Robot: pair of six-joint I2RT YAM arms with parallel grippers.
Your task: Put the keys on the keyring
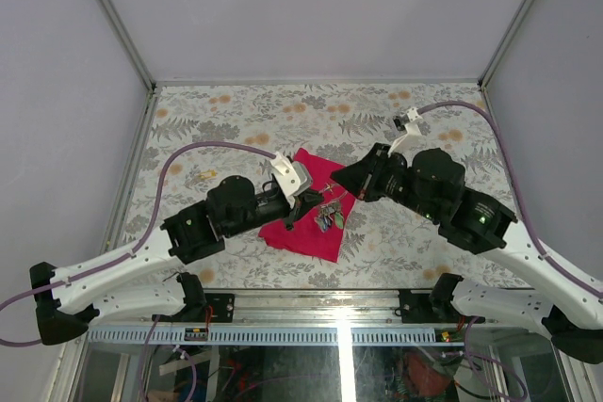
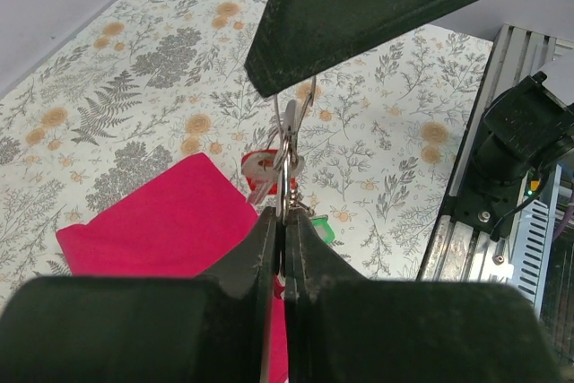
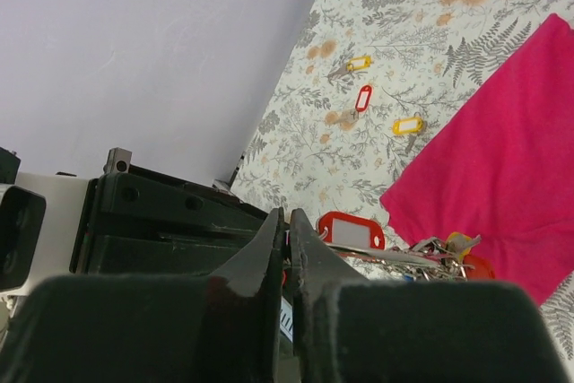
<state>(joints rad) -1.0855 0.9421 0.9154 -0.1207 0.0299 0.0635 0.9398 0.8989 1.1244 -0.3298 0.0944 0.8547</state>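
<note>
The left gripper (image 2: 285,221) has its fingers pressed together on the thin silver metal keyring (image 2: 285,163). The ring is held over the edge of the folded magenta cloth (image 2: 170,221), its tags dangling, and the right gripper (image 3: 287,221) is closed on nothing. The small loose keys with yellow and red plastic tags (image 3: 363,98) lie well apart on the floral-patterned table (image 3: 404,6), beyond the cloth on the left arm's side.
</note>
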